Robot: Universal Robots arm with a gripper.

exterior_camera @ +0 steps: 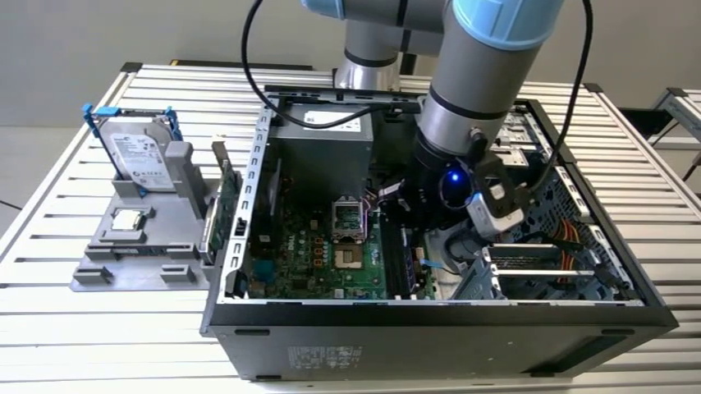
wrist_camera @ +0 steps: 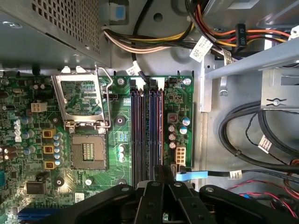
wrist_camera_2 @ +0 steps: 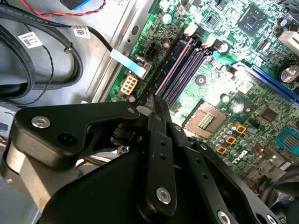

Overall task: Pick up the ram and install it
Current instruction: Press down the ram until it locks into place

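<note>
Gripper [wrist_camera_2: 156,100]: black two-finger unit on the arm [exterior_camera: 482,82], lowered inside the open computer case [exterior_camera: 438,302]; fingers [wrist_camera: 158,173] drawn almost together, with only a thin gap between them, and by appearance pinching the near end of the ram [wrist_camera_2: 175,65]; contact itself partly hidden by the finger linkages. Item, the ram: long thin stick seen edge-on in both wrist views as a narrow brownish line, standing upright along the outermost of the memory slots [wrist_camera: 142,130] on the green motherboard [wrist_camera: 121,121], on the side away from the empty processor socket [wrist_camera: 88,154] and nearest the small white power connector [wrist_camera: 180,153]; whether it is fully seated or only resting in the slot mouth cannot be told. Handling, judged: light, stiff along its length but thin, so liable to flex or crack if twisted; flat faces smooth and carrying small chips, hence prone to slip or be marked under a hard pinch; the contact edge should stay untouched. Best hold, judged: across the two flat faces near the upper edge, kept square to the slot, with pressure straight down and even along the length. Hazards nearby: dark cables [wrist_camera: 243,140] and a blue-tagged lead [wrist_camera: 191,175] just beside the slot end. Also present, outside the case on the slatted table [exterior_camera: 66,328]: a hard drive [exterior_camera: 143,156] in a grey fixture and a green card [exterior_camera: 226,205] beside the case wall
</note>
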